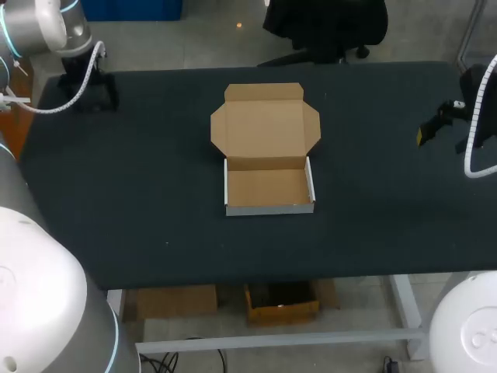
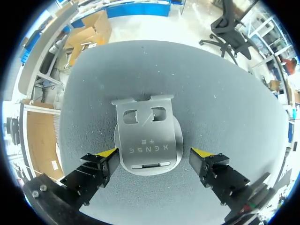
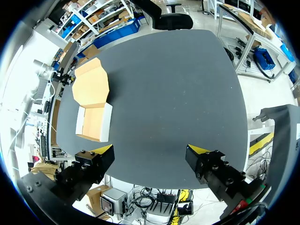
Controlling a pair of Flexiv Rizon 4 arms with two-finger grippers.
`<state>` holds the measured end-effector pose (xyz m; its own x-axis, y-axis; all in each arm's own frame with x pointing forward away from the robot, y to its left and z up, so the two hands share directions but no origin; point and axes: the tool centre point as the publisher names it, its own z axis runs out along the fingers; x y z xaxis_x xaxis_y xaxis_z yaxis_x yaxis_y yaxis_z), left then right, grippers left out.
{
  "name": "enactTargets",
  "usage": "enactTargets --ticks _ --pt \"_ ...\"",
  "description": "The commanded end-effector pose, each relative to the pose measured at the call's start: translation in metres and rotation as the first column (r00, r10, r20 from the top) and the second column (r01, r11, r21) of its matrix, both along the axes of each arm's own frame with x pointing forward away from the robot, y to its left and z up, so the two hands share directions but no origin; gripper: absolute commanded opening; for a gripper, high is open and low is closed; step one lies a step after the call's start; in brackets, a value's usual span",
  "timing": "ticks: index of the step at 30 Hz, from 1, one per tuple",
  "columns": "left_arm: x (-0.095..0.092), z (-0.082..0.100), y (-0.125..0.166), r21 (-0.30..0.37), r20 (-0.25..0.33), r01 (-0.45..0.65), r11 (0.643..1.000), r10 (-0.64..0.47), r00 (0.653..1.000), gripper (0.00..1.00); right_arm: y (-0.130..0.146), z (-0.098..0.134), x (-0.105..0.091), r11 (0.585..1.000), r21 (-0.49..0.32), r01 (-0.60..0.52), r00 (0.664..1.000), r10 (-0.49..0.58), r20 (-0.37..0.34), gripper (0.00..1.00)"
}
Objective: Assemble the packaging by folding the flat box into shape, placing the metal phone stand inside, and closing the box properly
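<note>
Left gripper (image 2: 153, 153) is spread open low over the table (image 2: 225, 93). The metal phone stand (image 2: 147, 133) lies flat between its fingers, one tip just beside the stand's edge, the other apart from it. All this is well left of the box (image 1: 268, 188), at the table's far corner. The box sits mid-table, folded into a tray, its lid (image 1: 264, 128) open and flat behind it. Right gripper (image 3: 151, 150) has fingers wide apart over bare table, well right of the box.

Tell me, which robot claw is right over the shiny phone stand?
The left gripper: the metal phone stand lies right between its open jaws. The right gripper has only bare table between its jaws.
</note>
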<state>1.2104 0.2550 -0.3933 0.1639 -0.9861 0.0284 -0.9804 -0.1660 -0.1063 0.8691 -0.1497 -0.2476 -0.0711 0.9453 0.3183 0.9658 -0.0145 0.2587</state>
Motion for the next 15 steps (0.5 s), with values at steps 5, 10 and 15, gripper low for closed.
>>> enactTargets --ticks 5,10,15 --pt "0.015 -0.0034 0.002 -0.004 -0.028 -0.001 1.0 0.001 1.0 1.0 -0.0012 0.002 -0.0006 1.0 0.003 -0.004 1.0 0.004 -0.005 1.0" --pt "0.0187 -0.0043 0.0039 -0.003 -0.027 -0.006 1.0 0.006 1.0 1.0 -0.0012 0.002 -0.0006 1.0 0.003 -0.004 1.0 0.004 -0.005 1.0" --pt "0.021 -0.0052 0.0046 -0.001 -0.027 -0.01 1.0 0.01 1.0 1.0 -0.0012 0.002 -0.0006 1.0 0.003 -0.004 1.0 0.004 -0.005 1.0"
